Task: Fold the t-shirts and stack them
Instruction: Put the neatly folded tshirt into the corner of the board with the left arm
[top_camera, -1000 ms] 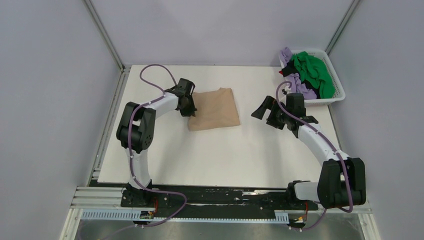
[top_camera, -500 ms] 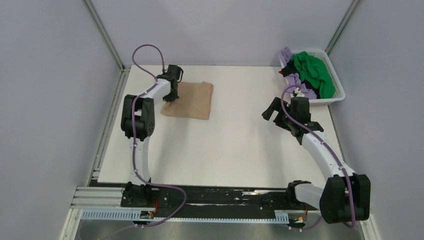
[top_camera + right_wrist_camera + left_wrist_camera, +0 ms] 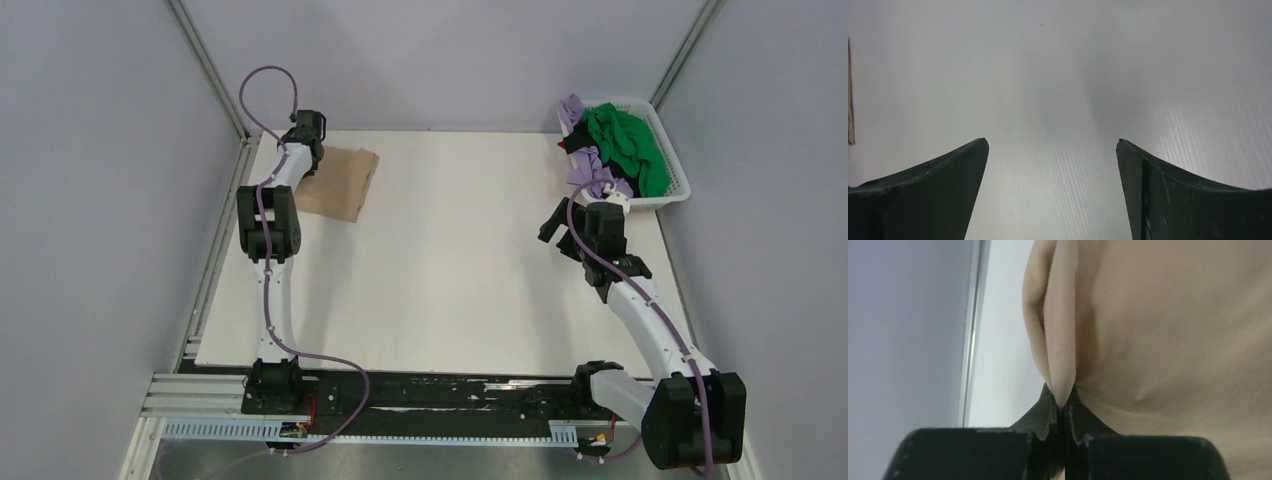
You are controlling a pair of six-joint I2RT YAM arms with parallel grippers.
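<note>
My left gripper (image 3: 1062, 401) is clamped tight on one edge of the tan shirt (image 3: 1173, 340). The cloth rises in a doubled lip just ahead of the fingertips and spreads smooth and flat to their right, a folded rectangle. Left of those fingers there's only a narrow bare strip of table (image 3: 1003, 365), then the metal rail (image 3: 973, 330) and the wall (image 3: 898, 315), so I'm tight on that side. My right gripper (image 3: 1052, 145) is spread wide, holding nothing, with open white tabletop ahead of it. I count one shirt on the table. The basket (image 3: 680, 192), close to the right of those fingers, holds bunched green (image 3: 625, 140), lilac (image 3: 585, 165) and black (image 3: 574, 143) cloth.
</note>
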